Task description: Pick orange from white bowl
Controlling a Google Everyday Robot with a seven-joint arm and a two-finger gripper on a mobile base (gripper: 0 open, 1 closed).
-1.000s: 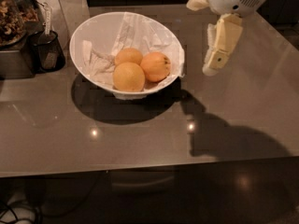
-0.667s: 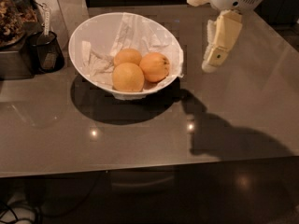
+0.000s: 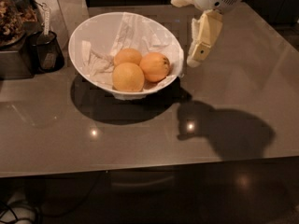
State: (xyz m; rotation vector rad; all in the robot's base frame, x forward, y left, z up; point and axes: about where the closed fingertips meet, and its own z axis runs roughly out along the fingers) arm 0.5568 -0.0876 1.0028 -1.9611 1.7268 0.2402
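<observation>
The white bowl (image 3: 93, 34) stands on the grey table, lined with crumpled white paper. Three round fruits lie in its near right part. The orange (image 3: 154, 66) is the deeper reddish one at the right, with a small dark spot facing right. Two paler yellow-orange fruits (image 3: 128, 77) lie to its left, touching it. My gripper (image 3: 196, 57) hangs from the cream arm at the top right. It points down just outside the bowl's right rim, above the table and to the right of the orange. It holds nothing.
A small black cup (image 3: 46, 50) with a white utensil stands left of the bowl. A dark container (image 3: 11, 41) with dried bits sits at the far left edge. The table's front edge (image 3: 149, 169) runs across below. The arm's shadow (image 3: 224, 129) falls at the right.
My gripper has moved left, closer to the bowl's right rim. The bowl and fruits have not moved.
</observation>
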